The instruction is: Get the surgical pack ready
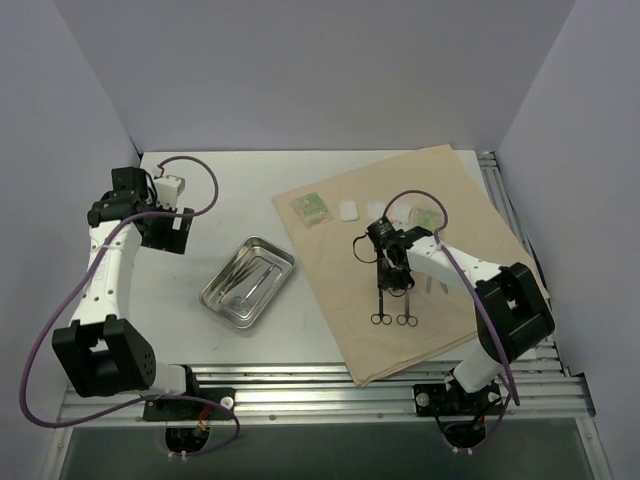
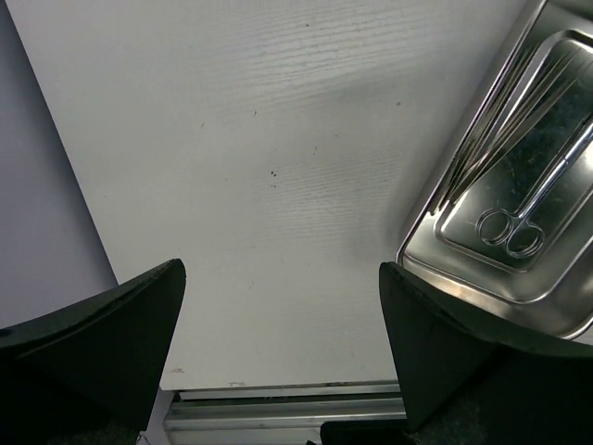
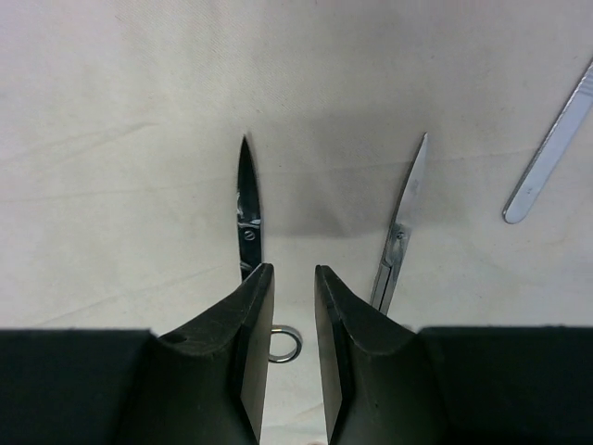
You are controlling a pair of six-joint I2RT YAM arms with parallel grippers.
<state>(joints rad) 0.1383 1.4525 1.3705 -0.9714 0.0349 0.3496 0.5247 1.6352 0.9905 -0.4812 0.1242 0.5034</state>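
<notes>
The tan cloth (image 1: 335, 240) of the surgical pack lies spread on the right half of the table. Two small scissors (image 1: 381, 305) (image 1: 407, 305) lie side by side on it. My right gripper (image 1: 394, 280) hovers just above them, fingers a narrow gap apart with nothing between. In the right wrist view the gripper (image 3: 294, 278) sits between the left scissors (image 3: 248, 209) and the right scissors (image 3: 403, 222). The steel tray (image 1: 215, 300) holds scissors (image 2: 533, 209) and tweezers (image 2: 500, 120). My left gripper (image 2: 278, 315) is wide open over bare table left of the tray (image 2: 435, 250).
White gauze squares (image 1: 349, 210) and green packets (image 1: 311, 207) (image 1: 428, 215) line the cloth's far edge. A slim metal instrument (image 3: 551, 148) lies right of the scissors. Aluminium rails (image 1: 320, 385) run along the near edge.
</notes>
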